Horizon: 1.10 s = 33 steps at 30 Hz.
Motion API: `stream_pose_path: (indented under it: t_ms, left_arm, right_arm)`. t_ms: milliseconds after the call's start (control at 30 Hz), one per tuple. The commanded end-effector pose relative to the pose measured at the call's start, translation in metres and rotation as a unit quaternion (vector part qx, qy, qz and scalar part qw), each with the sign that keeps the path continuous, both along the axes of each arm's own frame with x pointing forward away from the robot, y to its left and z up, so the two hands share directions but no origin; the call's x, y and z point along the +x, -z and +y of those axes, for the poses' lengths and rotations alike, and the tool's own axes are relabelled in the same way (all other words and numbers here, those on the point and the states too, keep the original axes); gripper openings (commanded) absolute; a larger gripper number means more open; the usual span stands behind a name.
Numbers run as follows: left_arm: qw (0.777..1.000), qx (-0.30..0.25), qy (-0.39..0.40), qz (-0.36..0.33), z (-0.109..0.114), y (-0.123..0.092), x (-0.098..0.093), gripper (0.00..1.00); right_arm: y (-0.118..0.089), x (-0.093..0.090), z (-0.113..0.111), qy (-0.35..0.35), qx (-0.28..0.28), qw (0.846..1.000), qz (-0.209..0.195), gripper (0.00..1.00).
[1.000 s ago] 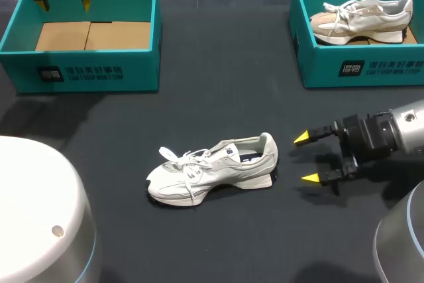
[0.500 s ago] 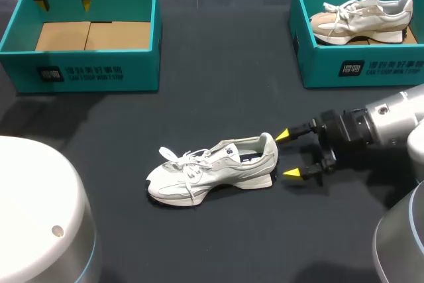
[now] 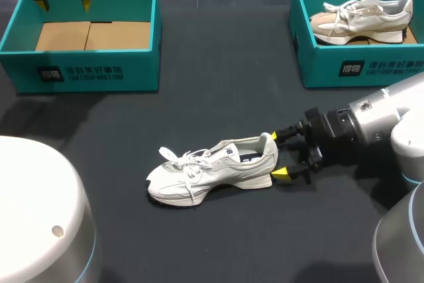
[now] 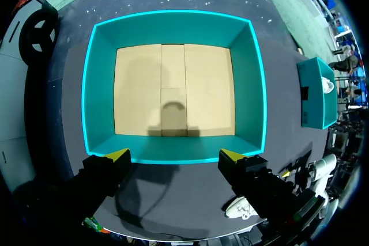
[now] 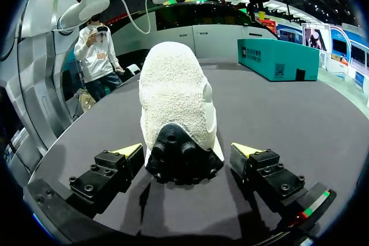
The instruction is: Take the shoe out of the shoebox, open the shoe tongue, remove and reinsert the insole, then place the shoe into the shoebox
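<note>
R gripper point(image 3: 277, 154) moved up to shoe point(image 3: 212, 167) heel, fingers wide astride it, L gripper point(image 3: 64, 4) wide over shoebox point(image 3: 86, 71)

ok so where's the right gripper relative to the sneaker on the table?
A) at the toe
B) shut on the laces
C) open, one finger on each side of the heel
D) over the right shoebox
C: the right wrist view shows the right gripper with the heel of the white sneaker between its spread fingers, neither touching it.

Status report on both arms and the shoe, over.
Right end effector open, flanking heel of the shoe on the table. Left end effector open above the empty left shoebox. Nothing in the way.
</note>
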<state>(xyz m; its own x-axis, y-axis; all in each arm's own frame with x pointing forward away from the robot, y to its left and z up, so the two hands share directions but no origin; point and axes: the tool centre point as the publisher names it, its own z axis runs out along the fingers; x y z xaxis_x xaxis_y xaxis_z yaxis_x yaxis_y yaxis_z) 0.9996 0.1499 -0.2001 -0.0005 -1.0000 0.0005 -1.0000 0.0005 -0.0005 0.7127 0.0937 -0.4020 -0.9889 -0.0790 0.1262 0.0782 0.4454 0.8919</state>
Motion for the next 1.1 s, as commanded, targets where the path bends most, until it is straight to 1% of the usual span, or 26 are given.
stream_pose_path:
  t_ms: [33,267,733,1100]
  left_arm:
    - [1.000,0.000,0.000,0.000,0.000,0.000,0.000,1.00]
    - [1.000,0.000,0.000,0.000,0.000,0.000,0.000,1.00]
    - [1.000,0.000,0.000,0.000,0.000,0.000,0.000,1.00]
    - [1.000,0.000,0.000,0.000,0.000,0.000,0.000,1.00]
  right_arm:
    - [0.002,-0.001,0.006,0.001,0.000,1.000,0.003,1.00]
    - [0.004,-0.007,0.016,-0.003,0.004,1.000,0.009,1.00]
    - [0.007,-0.012,0.035,-0.011,0.016,1.000,0.004,1.00]
    - [0.007,-0.011,0.044,-0.016,0.027,0.999,-0.016,1.00]
